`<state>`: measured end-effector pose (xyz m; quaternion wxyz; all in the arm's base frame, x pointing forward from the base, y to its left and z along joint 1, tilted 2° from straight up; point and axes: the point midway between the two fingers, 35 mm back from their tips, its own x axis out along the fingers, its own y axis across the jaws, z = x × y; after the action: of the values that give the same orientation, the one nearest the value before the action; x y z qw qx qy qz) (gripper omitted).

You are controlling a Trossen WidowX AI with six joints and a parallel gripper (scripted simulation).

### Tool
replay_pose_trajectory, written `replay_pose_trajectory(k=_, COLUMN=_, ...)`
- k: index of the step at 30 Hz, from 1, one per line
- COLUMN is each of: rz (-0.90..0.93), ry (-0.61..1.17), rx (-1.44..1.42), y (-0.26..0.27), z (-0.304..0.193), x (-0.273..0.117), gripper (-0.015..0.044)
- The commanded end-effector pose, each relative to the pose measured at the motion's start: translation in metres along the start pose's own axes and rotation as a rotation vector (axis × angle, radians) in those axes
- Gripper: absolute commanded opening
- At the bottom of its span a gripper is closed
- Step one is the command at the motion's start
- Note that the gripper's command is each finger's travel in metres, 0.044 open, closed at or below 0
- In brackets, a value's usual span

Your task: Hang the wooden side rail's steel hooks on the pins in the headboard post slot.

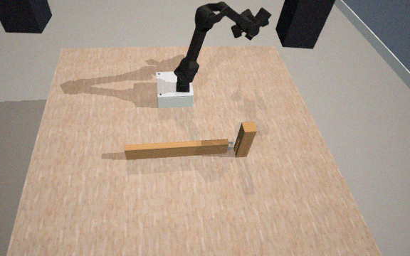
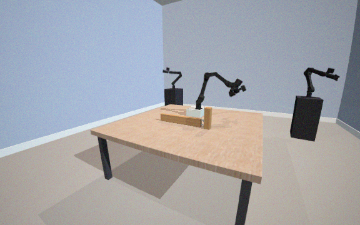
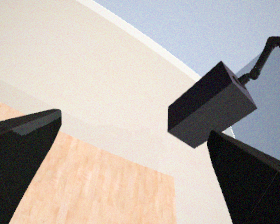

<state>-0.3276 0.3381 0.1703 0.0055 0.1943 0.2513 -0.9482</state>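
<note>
The wooden side rail (image 1: 176, 149) (image 2: 180, 119) lies long and narrow on the table (image 1: 191, 213) (image 2: 183, 144), its hook end facing the post. The steel hooks (image 1: 230, 145) show as small grey bits between the rail's end and the headboard post (image 1: 248, 142) (image 2: 208, 118). In the top view a narrow gap shows between hook tips and post. The slot is seen edge-on, and its pins cannot be made out. My gripper (image 2: 238, 90) (image 3: 137, 127) is open and empty, high above the table and well away from rail and post.
The arm's white base block (image 1: 175, 101) (image 2: 195, 112) stands on the table behind the rail. Black pedestals stand beyond the table, one (image 1: 302, 25) (image 2: 306, 119) (image 3: 211, 107) at the right and one (image 1: 21, 16) (image 2: 174, 96) at the left, each bearing another arm.
</note>
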Motion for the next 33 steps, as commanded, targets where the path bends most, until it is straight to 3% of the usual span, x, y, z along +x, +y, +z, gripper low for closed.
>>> replay_pose_trajectory(k=1, rz=-0.119, ry=0.098, rx=0.012, y=-0.017, z=-0.047, x=-0.054, gripper=0.0440)
replay_pose_trajectory(k=9, rz=-0.330, ry=0.281, rx=0.032, y=-0.027, z=-0.115, x=-0.160, gripper=0.0440)
replay_pose_trajectory(k=17, rz=-0.532, ry=0.498, rx=0.067, y=-0.002, z=-0.168, x=-0.273, gripper=0.0440)
replay_pose_trajectory(k=26, rz=-0.743, ry=0.784, rx=0.135, y=0.070, z=-0.203, x=-0.391, gripper=0.0440)
replay_pose_trajectory(k=33, rz=-0.886, ry=1.034, rx=0.220, y=0.153, z=-0.209, x=-0.461, gripper=0.0440)
